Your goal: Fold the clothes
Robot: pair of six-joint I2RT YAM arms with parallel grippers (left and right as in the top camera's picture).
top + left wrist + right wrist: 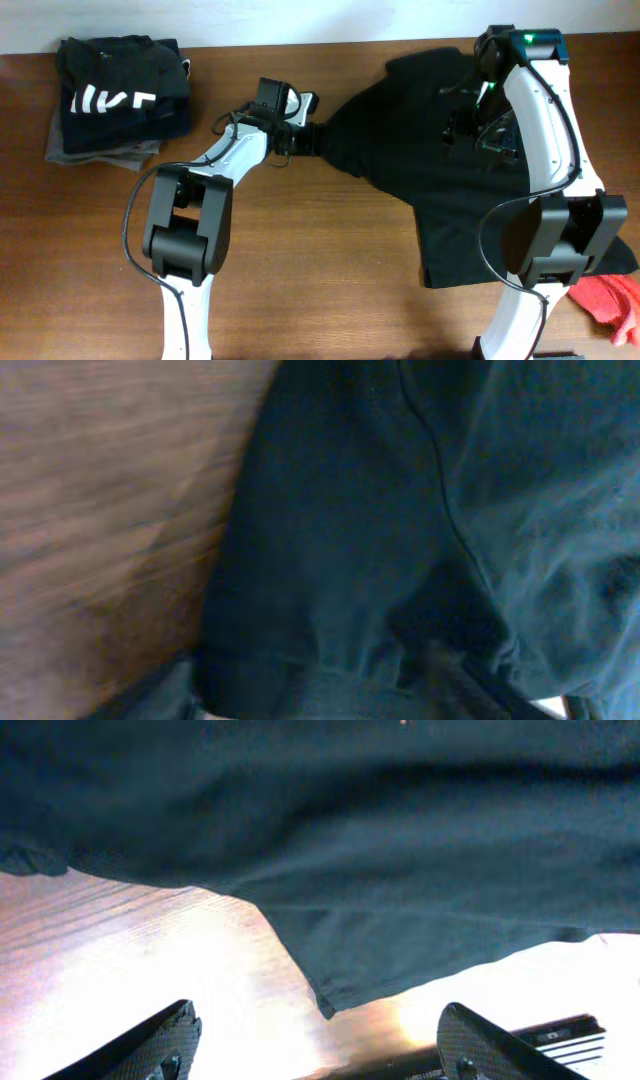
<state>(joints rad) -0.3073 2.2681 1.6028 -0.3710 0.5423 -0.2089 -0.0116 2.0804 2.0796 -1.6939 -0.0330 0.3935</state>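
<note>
The clothes on the table are mainly a large black garment (440, 170) lying spread at the centre right, with one sleeve reaching left. My left gripper (303, 138) is at that sleeve's tip. In the left wrist view the black fabric (340, 540) fills most of the frame and lies between the two blurred fingers (465, 678), which stand apart. My right gripper (480, 132) hovers over the garment's upper right part. It is open (320, 1050) with nothing between its fingers, and a hem of the black garment (380, 950) lies just ahead of it. An orange-red shirt (612, 300) lies at the front right corner.
A stack of folded dark and grey clothes (115, 95) sits at the back left of the wooden table (320, 260). The right arm's forearm reaches over the garment's right side.
</note>
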